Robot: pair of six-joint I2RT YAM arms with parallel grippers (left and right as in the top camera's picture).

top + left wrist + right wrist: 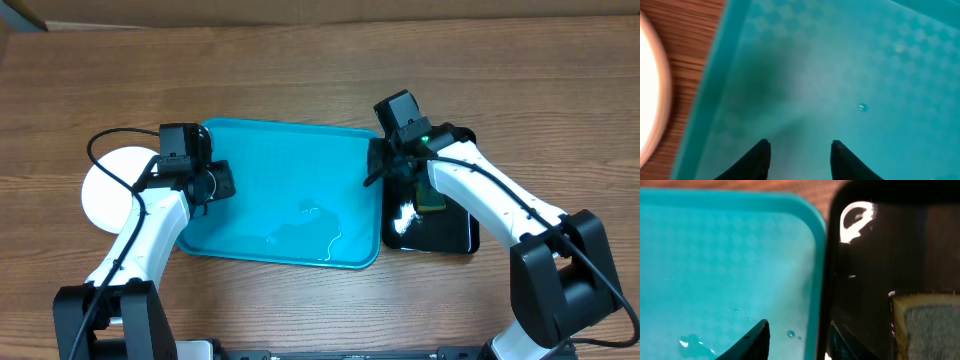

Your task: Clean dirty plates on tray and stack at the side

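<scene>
Locate the plate (105,190) on the tabletop (300,60), at 9 o'clock from your left hand (797,157), the nearer one, jaws apart and empty over the tray (290,165). Your right hand (796,342), at the tray's 3 o'clock, is likewise spread, holding nothing

The overhead camera looks straight down on the table (300,70). Both wrist cameras sit close above the tray (290,170), shared by all views.

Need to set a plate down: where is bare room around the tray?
Most of the tray is bare between the left claw and right claw, with puddles near its front rim. The table past its far rim is open wood. Crowded: the left rim by the plate, the right rim against the black tray and sponge.
</scene>
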